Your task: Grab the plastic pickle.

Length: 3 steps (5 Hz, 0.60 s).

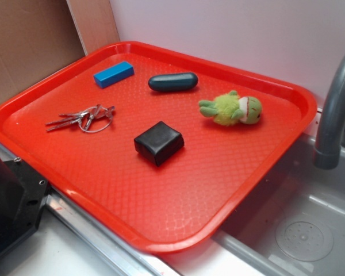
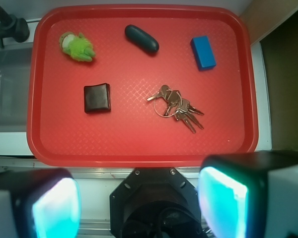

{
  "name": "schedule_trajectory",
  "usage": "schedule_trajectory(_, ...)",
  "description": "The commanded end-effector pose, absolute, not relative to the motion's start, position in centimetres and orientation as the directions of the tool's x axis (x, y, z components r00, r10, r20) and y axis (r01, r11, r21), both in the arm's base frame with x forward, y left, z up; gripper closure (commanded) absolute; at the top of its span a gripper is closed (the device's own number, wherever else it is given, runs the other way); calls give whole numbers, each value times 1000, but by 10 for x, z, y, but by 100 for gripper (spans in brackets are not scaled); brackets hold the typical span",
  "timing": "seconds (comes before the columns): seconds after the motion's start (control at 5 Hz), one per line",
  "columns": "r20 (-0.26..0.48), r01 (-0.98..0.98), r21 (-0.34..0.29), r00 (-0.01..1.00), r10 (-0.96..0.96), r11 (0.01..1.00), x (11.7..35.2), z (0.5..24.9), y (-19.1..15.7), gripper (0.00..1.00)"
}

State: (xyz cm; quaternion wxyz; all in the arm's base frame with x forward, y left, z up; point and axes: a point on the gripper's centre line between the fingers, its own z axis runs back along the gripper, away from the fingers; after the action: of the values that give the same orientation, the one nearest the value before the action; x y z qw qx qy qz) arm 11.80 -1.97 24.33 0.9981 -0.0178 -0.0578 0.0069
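So on the red tray, left to right: key bunch, blue block, plastic pickle just right of that block at the far edge, lying flat, clear for grabbing. Plush toy farther right; gripper released, off-tray.

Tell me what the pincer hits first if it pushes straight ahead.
Likely bare tray near its close rim: the open pincer looks down just short of it, with nothing directly under. The keys lie closest to that line; depth is unclear.
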Motion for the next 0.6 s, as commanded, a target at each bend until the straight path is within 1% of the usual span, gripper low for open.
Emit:
schedule_trajectory(0.0, 115, -12, -36, 993, 16, 999, 118, 243, -20, 0)
schedule_trajectory(0.2, 84, -68, -10, 994, 69, 998, 168, 232, -11, 0)
schedule_trajectory(0.4, 51, -54, 49, 997, 51, 997, 215, 215, -2, 0)
